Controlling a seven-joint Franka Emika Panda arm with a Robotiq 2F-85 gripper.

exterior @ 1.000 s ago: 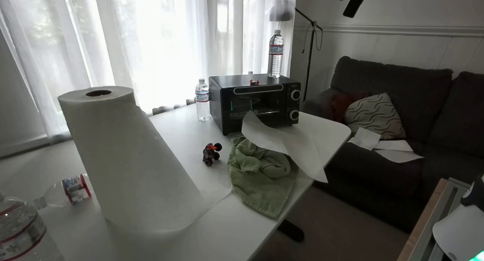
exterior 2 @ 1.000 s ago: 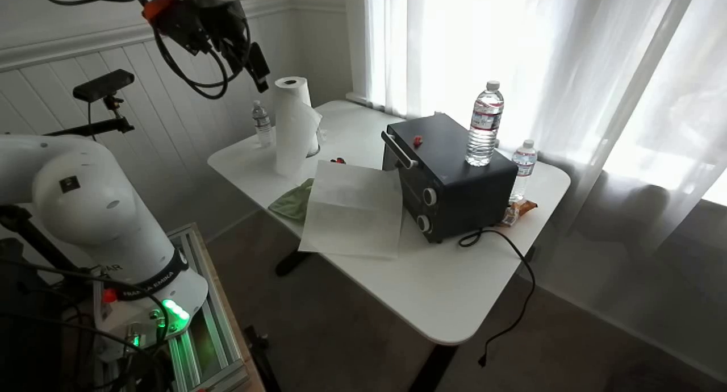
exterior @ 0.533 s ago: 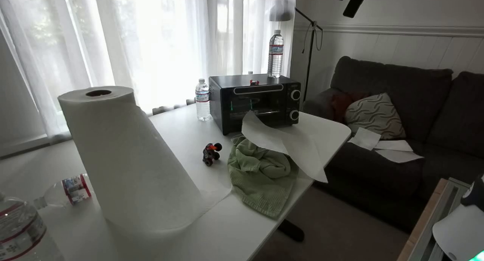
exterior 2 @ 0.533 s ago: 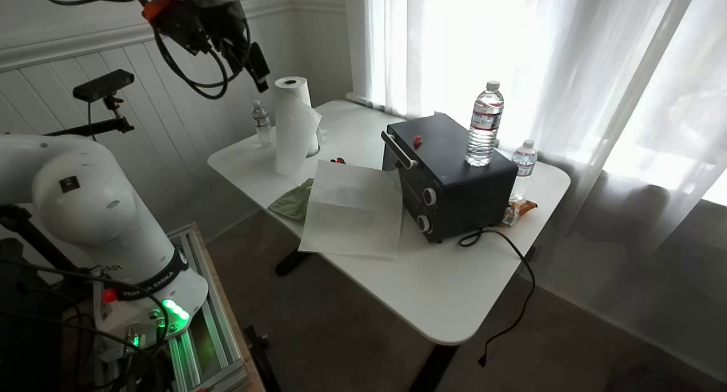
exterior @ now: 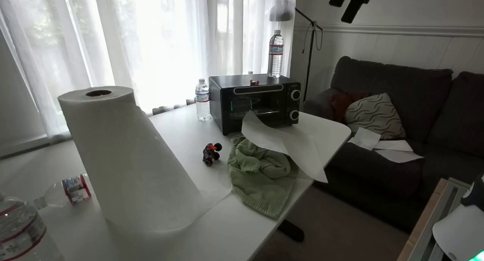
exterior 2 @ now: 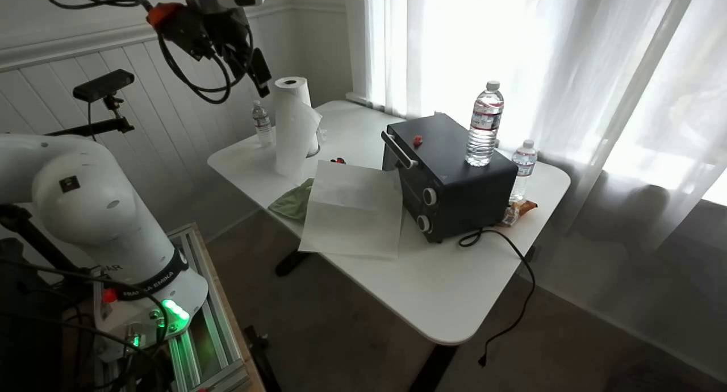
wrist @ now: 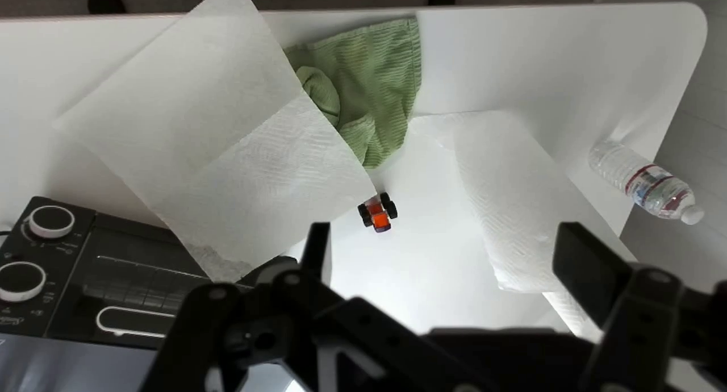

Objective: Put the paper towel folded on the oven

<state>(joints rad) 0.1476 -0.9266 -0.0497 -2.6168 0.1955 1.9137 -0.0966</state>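
The loose paper towel sheet (exterior 2: 355, 210) lies with a crease across it, partly over the green cloth and leaning at the oven's front. It also shows in the wrist view (wrist: 227, 125) and in an exterior view (exterior: 264, 135). The black toaster oven (exterior 2: 466, 176) stands on the table; its front shows in an exterior view (exterior: 261, 102) and the wrist view (wrist: 130, 287). My gripper (wrist: 444, 236) is open with nothing between its fingers. It hangs high above the table, apart from the sheet. In both exterior views it is near the top edge (exterior: 349, 5) (exterior 2: 262, 88).
A paper towel roll (exterior: 128, 159) stands with its end sheet hanging loose. A green cloth (exterior: 261, 177) and a toy truck (wrist: 377, 213) lie near the sheet. A water bottle (exterior 2: 484, 125) and a small red toy (exterior 2: 417, 141) stand on the oven. More bottles (exterior: 203, 100) stand around.
My gripper has moved slightly downward in both exterior views over the last half second. The sheet, the oven and the other things have not moved.
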